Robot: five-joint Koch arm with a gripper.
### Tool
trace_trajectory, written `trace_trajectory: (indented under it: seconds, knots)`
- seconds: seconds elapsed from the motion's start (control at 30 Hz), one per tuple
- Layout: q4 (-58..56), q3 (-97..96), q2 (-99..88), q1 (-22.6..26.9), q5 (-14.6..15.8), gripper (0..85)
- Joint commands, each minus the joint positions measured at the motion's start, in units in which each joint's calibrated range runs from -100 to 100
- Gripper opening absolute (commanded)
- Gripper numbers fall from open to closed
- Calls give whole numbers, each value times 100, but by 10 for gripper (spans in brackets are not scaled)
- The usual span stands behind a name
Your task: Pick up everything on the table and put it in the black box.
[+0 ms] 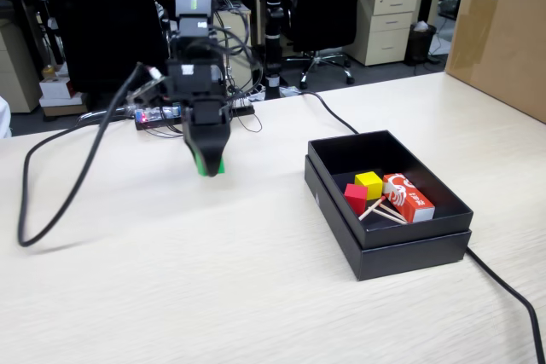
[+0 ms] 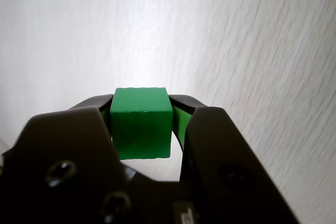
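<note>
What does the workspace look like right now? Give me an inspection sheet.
Surface: table, light wood grain.
Job's things: green cube held in the jaws above the table; red cube and yellow cube in the black box.
Clutter: matchbox and matchsticks in the box.
Grippers: gripper shut on the green cube.
Cables: black cable looping left; another behind the box.
Surroundings: brown carton, office chairs, desks.

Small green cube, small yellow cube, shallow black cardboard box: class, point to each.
Small green cube (image 2: 140, 124), wrist view, its front face.
Small yellow cube (image 1: 369, 182), fixed view, its top face.
Shallow black cardboard box (image 1: 388, 233), fixed view, its near wall.
</note>
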Motion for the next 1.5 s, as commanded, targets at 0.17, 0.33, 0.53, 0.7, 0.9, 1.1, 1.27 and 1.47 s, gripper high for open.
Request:
trace_trajectory:
  seconds: [0.17,0.33,0.53,0.7,0.9,1.1,1.27,1.47]
  knots:
    - [-43,2607,586,1597,957,9]
    - [-268,4013,2640,1875,1040,9]
    - [-545,4085,4062,2002,1074,9]
    - [-545,3949,4315,2002,1094,12]
    - [-847,3913,4717,1983,1089,242]
    - [-942,3913,4866,1934,1084,402]
    - [-942,3895,4177,1885,1104,432]
    - [-942,3659,2571,1709,1099,443]
